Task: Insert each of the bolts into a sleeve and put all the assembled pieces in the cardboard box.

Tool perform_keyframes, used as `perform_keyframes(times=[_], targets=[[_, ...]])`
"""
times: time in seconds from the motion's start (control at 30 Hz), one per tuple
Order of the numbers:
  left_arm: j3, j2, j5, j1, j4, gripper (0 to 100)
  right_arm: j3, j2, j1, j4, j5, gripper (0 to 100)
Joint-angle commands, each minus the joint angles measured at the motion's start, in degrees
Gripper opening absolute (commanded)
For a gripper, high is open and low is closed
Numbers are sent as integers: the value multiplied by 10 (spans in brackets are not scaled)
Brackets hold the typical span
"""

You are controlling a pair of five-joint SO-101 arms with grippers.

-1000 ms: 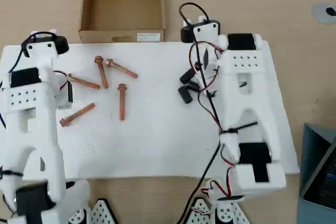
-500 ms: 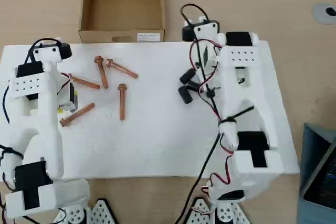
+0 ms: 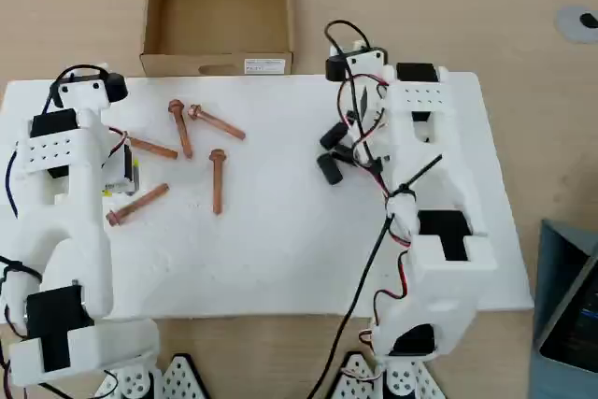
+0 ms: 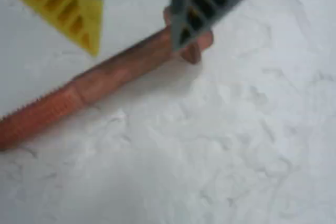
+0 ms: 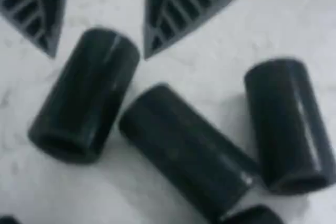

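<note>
Copper-coloured metal bolts point(image 3: 218, 180) lie scattered on the left of the white foam board point(image 3: 280, 249). Black cylindrical sleeves point(image 3: 329, 167) cluster right of centre, and the brown cardboard box point(image 3: 217, 64) stands at the far edge. The left gripper point(image 4: 137, 45) is spread wide astride one bolt's head end. The right gripper point(image 5: 100, 51) gapes wide over a sleeve.

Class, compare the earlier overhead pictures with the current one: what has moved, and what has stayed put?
Both arms have come down toward the table. The left gripper now straddles a bolt, open, and the right gripper hangs open over the sleeves. Nothing was grasped. The other bolts, the sleeves and the cardboard box lie as before.
</note>
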Motion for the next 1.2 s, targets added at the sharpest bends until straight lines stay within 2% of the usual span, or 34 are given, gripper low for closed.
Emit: perform_keyframes(times=[0.0, 0.43, 0.5, 0.57, 0.63, 0.83, 1.07, 1.17], targets=[[-28, -3, -3, -1, -7, 103, -25, 10, 8, -21, 4, 134], [-27, -2, 0, -1, -6, 102, -24, 87, 8, -54, 17, 130], [-27, -2, 0, -1, -6, 102, -24, 100, 7, -54, 18, 98], [-27, -2, 0, -1, -6, 102, -25, 106, 7, -54, 28, 16], [-27, -2, 0, -1, -6, 101, -25, 102, 7, -50, 30, 16], [-27, -4, 0, -1, -4, 100, -25, 29, 9, -33, 28, 10], [-40, -8, 0, -1, -1, 100, -24, -114, 10, 41, 29, 10], [-88, -7, 1, 0, 39, 100, -24, -182, 10, 83, 35, 10]])
